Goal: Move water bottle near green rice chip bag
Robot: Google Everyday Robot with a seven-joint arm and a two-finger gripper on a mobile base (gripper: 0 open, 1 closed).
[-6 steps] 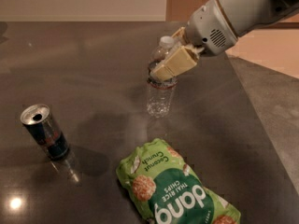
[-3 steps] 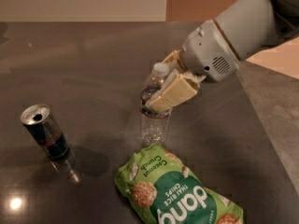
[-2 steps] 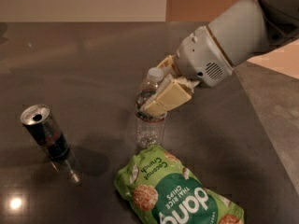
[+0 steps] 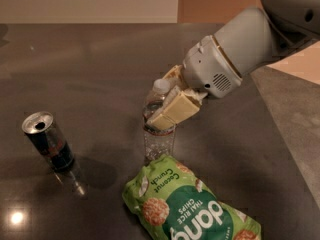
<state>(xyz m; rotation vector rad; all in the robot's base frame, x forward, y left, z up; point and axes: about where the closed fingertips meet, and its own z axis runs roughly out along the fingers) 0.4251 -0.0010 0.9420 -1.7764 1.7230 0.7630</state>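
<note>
The water bottle (image 4: 158, 141) is a small clear ribbed bottle with a white cap, standing upright on the dark table right at the top edge of the green rice chip bag (image 4: 190, 206). The bag is light green with white "dang" lettering and lies flat at the bottom centre. My gripper (image 4: 162, 104) comes in from the upper right and is opening around the bottle's upper part, with one cream finger (image 4: 172, 111) across its front and the other behind the cap.
A dark blue-and-silver drink can (image 4: 48, 140) stands at the left. The dark table (image 4: 100, 64) stretches back to a wall, and its right edge runs diagonally at the far right. My white arm (image 4: 240, 49) fills the upper right.
My gripper has carried the water bottle toward the front and slightly left, from mid-table to right beside the chip bag's top edge. The can has stayed in place, and the bag has been nudged slightly toward the front.
</note>
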